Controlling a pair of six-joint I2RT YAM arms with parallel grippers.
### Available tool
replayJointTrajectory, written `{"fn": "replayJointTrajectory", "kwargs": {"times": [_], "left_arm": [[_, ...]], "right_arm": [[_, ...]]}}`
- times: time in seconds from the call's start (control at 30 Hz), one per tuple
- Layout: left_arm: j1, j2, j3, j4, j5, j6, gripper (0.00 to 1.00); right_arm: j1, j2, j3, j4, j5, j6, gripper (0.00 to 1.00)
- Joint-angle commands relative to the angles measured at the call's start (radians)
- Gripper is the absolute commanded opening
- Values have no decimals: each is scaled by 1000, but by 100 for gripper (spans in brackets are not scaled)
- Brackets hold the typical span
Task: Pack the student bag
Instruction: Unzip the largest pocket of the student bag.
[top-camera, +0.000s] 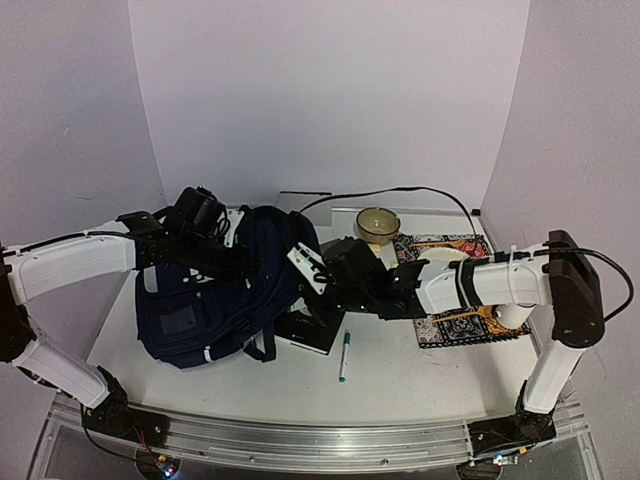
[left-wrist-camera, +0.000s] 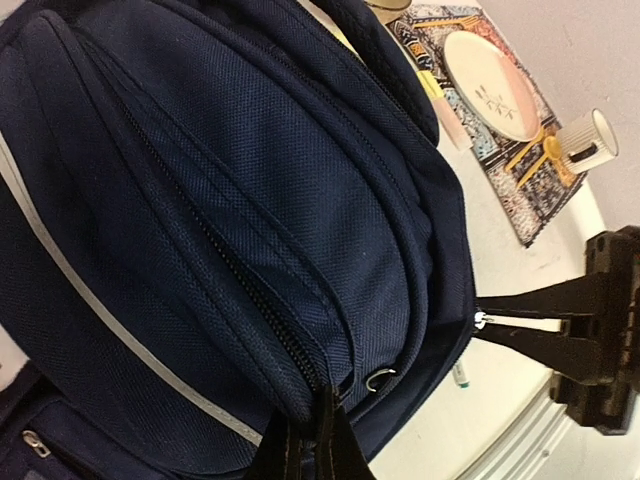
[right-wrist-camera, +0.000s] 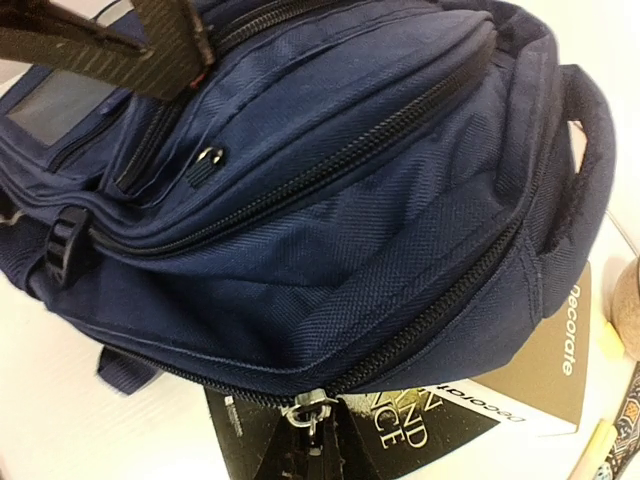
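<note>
Right wrist view: right gripper (right-wrist-camera: 318, 425) pressed together on the zipper pull (right-wrist-camera: 312, 405).
Left gripper (left-wrist-camera: 308, 440): pinched on a seam of the student bag (top-camera: 215, 300), which lies just ahead of both sets of fingertips.
Advice: fabric is best held taut and the pull drawn along the teeth, not lifted.

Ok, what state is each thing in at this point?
backpack: lying down, visible zippers closed
left claw: shut on backpack
right claw: shut on zipper pull
book: closed, partly under backpack
pen: lying loose
bowl: upright
cup: upright
</note>
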Motion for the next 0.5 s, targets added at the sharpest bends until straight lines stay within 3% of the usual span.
{"fn": "replayJointTrajectory", "kwargs": {"times": [0.0, 0.27, 0.4, 0.47], "left_arm": [[16, 16, 90, -85, -201, 219, 0], [18, 62, 149, -35, -328, 422, 0], [18, 40, 123, 46, -364, 451, 0], [18, 18, 116, 69, -351, 429, 6]], "right_arm": [[-18, -64, 126, -220, -102, 9, 0], [-16, -17, 244, -337, -324, 122, 0], [-2, 35, 320, -366, -410, 156, 0], [6, 72, 364, -390, -441, 162, 0]]}}
